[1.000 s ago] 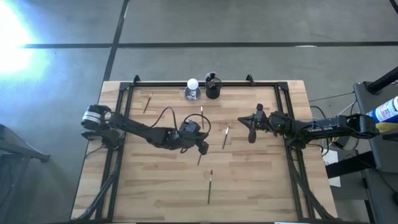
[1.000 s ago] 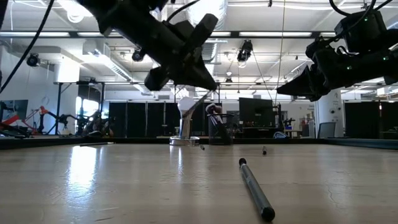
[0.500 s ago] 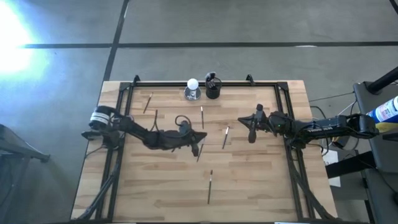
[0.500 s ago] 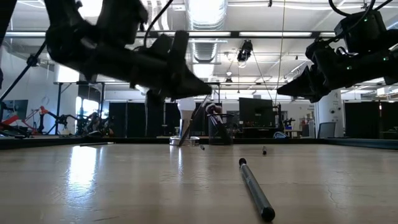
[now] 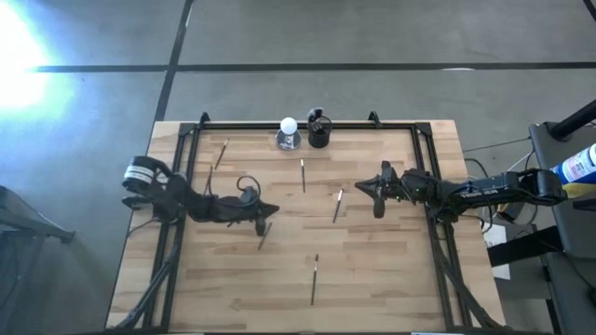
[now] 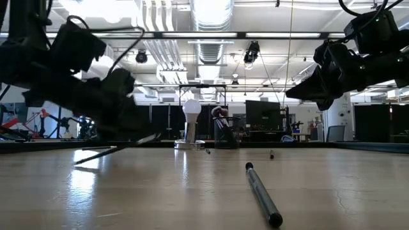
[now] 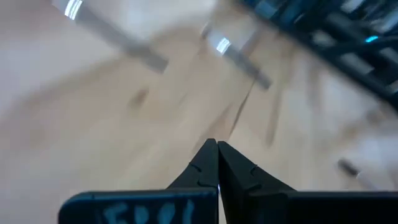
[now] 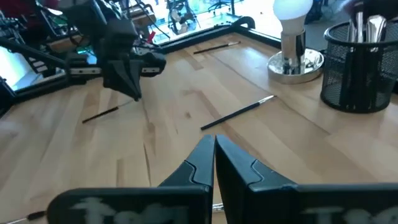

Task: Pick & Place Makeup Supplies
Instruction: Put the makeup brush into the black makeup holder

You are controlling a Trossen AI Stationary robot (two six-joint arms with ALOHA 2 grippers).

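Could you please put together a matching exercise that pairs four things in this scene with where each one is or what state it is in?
Things:
1. white light bulb on a shiny metal base
2. black mesh cup
3. left gripper
4. right gripper

Places or states:
A. shut and empty, above the table's right half
B. has brushes standing in it
C. shut on a thin brush, over the table's left half
D. stands at the back edge, just left of the cup

Pairs: 1-D, 2-B, 3-C, 4-A
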